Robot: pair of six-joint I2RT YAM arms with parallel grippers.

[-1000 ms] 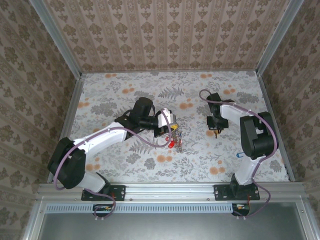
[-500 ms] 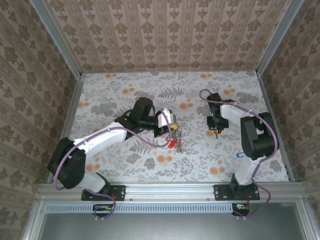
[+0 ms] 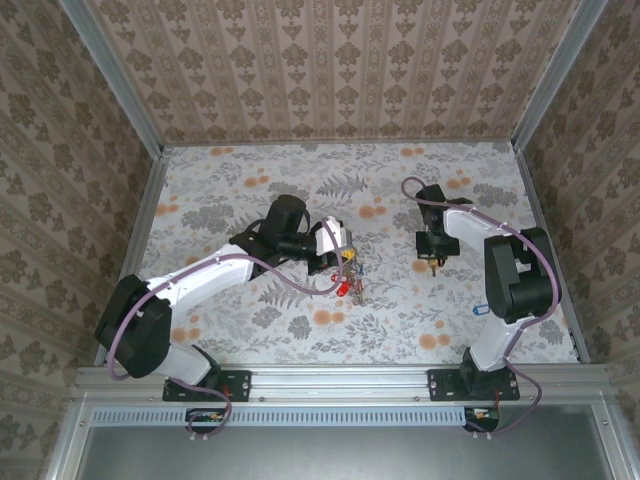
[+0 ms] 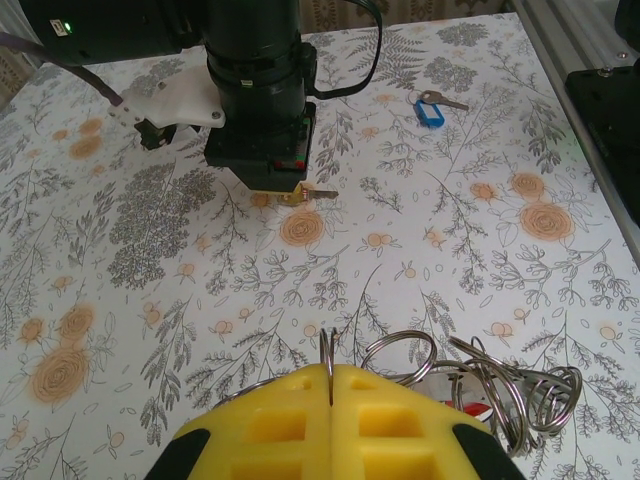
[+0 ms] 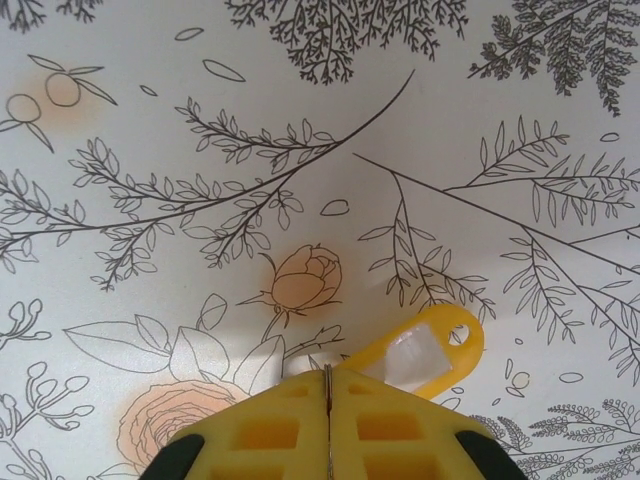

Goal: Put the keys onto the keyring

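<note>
Keyring (image 4: 480, 385) is mostly cut off at the bottom edge of the left wrist view, leaving only wire loops and a sliver of red tag. In the top view it's a small tangle and single keys can't be resolved. Left gripper (image 4: 330, 380) is clamped tight on one ring wire, with the rest of the ring just beside its pads.

Right gripper (image 5: 327, 385) is pinched on the yellow-tag key (image 5: 415, 350). The blade pokes out past the pads and the tag sticks out sideways. It's low over the table (image 5: 150, 120), contact can't be told, and well apart from the keyring.

Blue-tag key (image 4: 430, 108) lies loose on the table, away from both grippers.
</note>
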